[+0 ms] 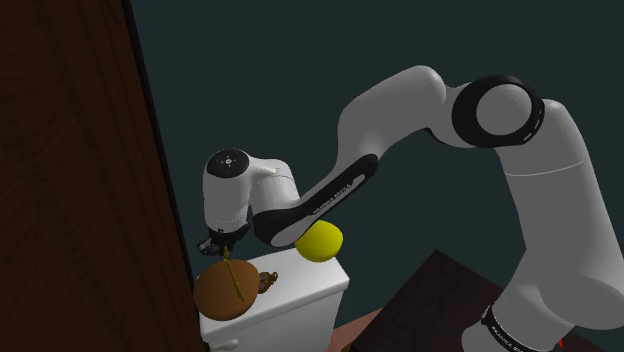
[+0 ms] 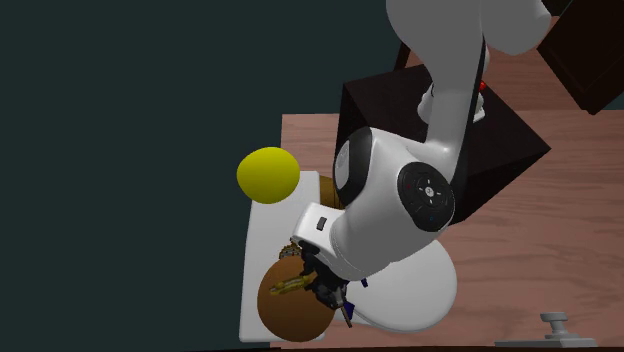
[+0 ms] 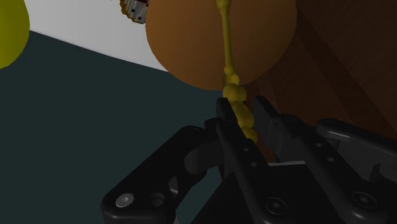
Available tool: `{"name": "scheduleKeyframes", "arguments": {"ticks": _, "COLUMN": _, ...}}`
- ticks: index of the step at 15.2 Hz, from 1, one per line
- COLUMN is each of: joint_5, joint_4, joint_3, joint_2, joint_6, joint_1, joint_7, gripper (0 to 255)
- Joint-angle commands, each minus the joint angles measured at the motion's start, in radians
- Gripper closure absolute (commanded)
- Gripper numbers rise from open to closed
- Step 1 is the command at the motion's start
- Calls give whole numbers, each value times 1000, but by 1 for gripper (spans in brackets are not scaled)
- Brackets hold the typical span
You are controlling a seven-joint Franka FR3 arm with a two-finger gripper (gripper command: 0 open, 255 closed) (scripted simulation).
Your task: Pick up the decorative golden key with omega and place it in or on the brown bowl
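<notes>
While the golden key (image 3: 227, 57) is clasped in the gripper (image 3: 244, 109) above the brown bowl (image 3: 191, 44), at the shoulder view's left of the yellow ball (image 1: 320, 241), release is best withheld until it is lowered centrally.

- The gripper (image 1: 222, 243) hovers just above the brown bowl (image 1: 212, 295), and a thin golden key (image 1: 232, 272) hangs from it over the bowl.
- The bowl sits on a white toilet tank lid, near a yellow ball (image 1: 319, 241).

Yellow ball (image 1: 320, 241) at white toilet tank's (image 1: 300, 292) end
</notes>
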Motion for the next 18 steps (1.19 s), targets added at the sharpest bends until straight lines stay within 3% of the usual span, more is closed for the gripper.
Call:
{"name": "scheduleKeyframes", "arguments": {"ticks": 1, "joint_5": 0, "joint_4": 0, "joint_3": 0, "joint_2": 0, "joint_6": 0, "joint_1": 0, "joint_7": 0, "gripper": 0}}
{"name": "scheduleKeyframes", "arguments": {"ticks": 6, "joint_5": 0, "joint_4": 0, "joint_3": 0, "joint_2": 0, "joint_6": 0, "joint_1": 0, "joint_7": 0, "gripper": 0}}
{"name": "scheduleKeyframes", "arguments": {"ticks": 10, "joint_5": 72, "joint_4": -43, "joint_3": 57, "joint_2": -102, "joint_6": -50, "joint_1": -31, "joint_7": -33, "gripper": 0}}
{"name": "scheduleKeyframes", "arguments": {"ticks": 18, "joint_5": 72, "joint_4": -43, "joint_3": 56, "joint_2": -102, "joint_6": -49, "joint_1": -31, "joint_7": -33, "gripper": 0}}
